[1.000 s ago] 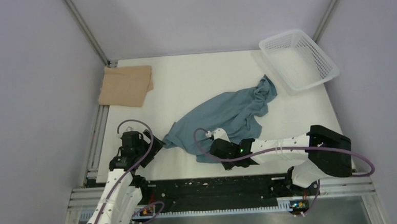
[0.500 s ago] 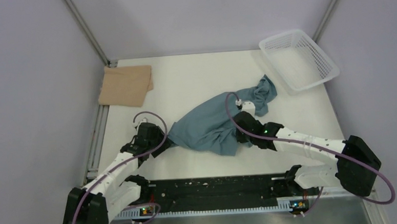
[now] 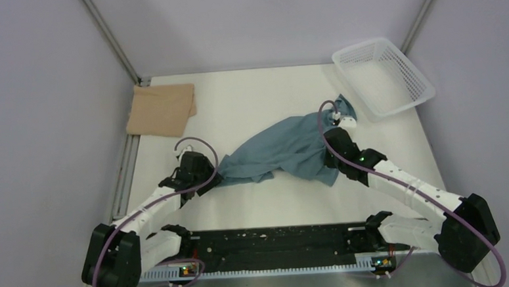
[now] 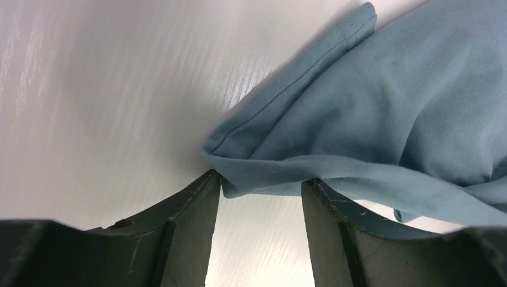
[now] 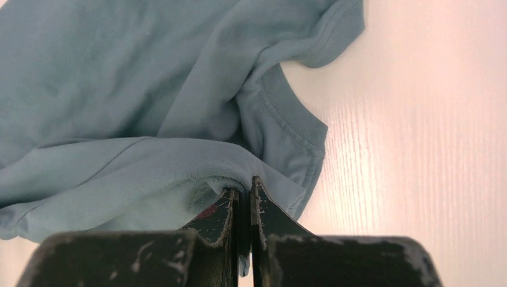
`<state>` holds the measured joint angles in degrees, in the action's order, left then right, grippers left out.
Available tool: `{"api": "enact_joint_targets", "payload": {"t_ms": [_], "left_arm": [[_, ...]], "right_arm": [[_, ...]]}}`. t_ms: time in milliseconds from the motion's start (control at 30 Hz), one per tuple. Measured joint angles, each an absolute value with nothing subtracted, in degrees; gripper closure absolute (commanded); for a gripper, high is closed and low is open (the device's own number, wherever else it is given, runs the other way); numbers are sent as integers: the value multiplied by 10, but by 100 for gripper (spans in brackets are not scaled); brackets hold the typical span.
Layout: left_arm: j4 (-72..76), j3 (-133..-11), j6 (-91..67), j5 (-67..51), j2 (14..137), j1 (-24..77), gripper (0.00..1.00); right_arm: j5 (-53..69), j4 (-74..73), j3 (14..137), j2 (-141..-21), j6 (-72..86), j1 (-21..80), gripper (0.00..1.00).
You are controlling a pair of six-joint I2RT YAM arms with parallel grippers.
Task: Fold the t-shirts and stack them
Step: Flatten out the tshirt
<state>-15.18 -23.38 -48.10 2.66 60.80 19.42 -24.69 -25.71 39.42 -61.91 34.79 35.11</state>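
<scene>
The teal-blue t-shirt [image 3: 282,152] lies bunched and stretched across the middle of the table. My right gripper [image 3: 329,141] is shut on a fold of it at its right end, and the wrist view shows cloth pinched between the closed fingers [image 5: 242,190] with a sleeve [image 5: 299,128] just beyond. My left gripper [image 3: 216,179] sits at the shirt's left end. Its jaws stand wide apart [image 4: 261,182] with the hem [image 4: 281,170] lying across the fingertips and nothing clamped. The tan-beige t-shirt [image 3: 162,109] lies folded at the far left corner.
A white mesh basket [image 3: 383,76] stands tilted at the far right corner. Metal frame rails [image 3: 124,183] run along the table's left edge, and a black rail runs along the near edge. Bare table shows between the two shirts.
My right gripper has pulled the shirt's end up and to the right, toward the basket, stretching the cloth. My left gripper has moved forward and right to the shirt's left end.
</scene>
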Motion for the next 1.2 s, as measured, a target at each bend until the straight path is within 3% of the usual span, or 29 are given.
{"api": "enact_joint_targets", "payload": {"t_ms": [667,767,800,867,1067,1200], "left_arm": [[-112,-283,-434,33,691,218,33],[-98,-302,-415,21,722,255,48],[-90,-308,-411,12,736,269,61],[-76,-317,-404,-1,760,293,99],[-73,-330,-415,13,785,322,100],[-153,-371,-422,83,754,329,100]], "right_arm": [[-240,-281,425,-604,301,266,100],[-226,-274,425,-606,298,265,100],[-224,-272,425,-607,297,265,100],[-222,-270,425,-609,296,264,100],[-228,-266,425,-607,296,264,100],[-241,-277,451,-597,299,264,100]]}}
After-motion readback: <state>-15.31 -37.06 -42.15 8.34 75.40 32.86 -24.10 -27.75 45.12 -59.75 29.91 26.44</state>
